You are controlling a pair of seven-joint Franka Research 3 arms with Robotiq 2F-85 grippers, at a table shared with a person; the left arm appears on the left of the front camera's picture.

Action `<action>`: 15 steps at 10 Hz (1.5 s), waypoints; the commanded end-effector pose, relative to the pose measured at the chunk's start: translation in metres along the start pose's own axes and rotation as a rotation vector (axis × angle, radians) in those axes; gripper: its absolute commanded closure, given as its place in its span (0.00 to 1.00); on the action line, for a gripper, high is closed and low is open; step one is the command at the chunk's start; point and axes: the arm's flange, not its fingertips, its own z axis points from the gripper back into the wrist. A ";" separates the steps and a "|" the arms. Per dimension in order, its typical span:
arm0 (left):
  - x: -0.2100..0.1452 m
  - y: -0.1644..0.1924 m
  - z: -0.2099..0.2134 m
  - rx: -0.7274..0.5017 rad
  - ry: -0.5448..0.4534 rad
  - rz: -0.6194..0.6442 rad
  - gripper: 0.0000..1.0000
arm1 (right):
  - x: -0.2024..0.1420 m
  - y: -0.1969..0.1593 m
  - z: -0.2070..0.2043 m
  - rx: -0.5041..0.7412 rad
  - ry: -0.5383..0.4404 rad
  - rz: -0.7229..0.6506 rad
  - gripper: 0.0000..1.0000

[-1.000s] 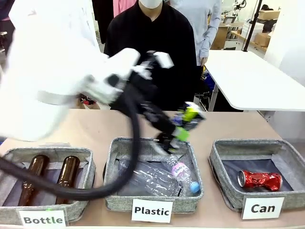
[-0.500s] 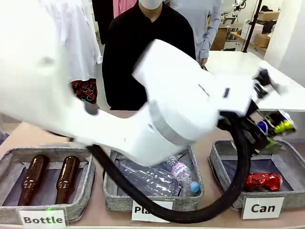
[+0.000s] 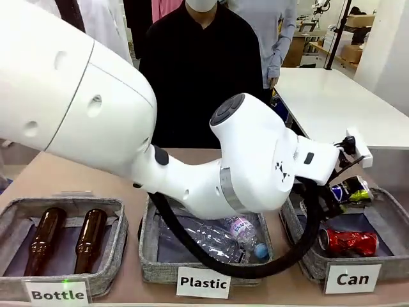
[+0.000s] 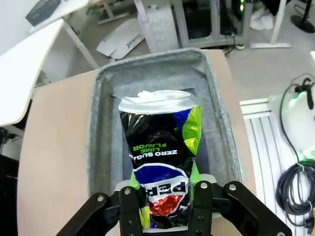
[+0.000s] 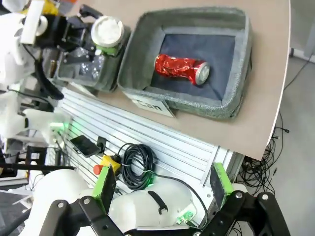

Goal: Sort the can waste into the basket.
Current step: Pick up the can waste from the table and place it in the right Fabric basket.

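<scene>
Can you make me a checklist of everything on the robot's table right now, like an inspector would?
Surface: tan table carrying three grey bins in a row.
Job's things: dark can held above the Can basket; red can already lying inside it.
Clutter: two brown bottles in the Bottle bin; clear plastic bottles in the Plastic bin.
Grippers: left gripper shut on the dark can; right gripper open, holding nothing, up high over the table's edge.
Cables: black hose looping from the left arm over the Plastic bin; coiled cable below the table.
Surroundings: person in black at the far side; white table behind.
</scene>
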 end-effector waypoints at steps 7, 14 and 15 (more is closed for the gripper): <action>0.043 0.021 -0.015 -0.047 -0.009 0.071 0.00 | 0.000 0.003 0.002 -0.014 -0.006 -0.017 0.00; 0.030 0.020 0.043 0.018 0.069 0.175 0.00 | 0.000 0.001 0.001 -0.001 -0.002 0.002 0.00; 0.025 0.021 0.073 0.013 0.109 0.231 0.00 | 0.028 0.007 -0.008 -0.001 -0.043 -0.002 0.00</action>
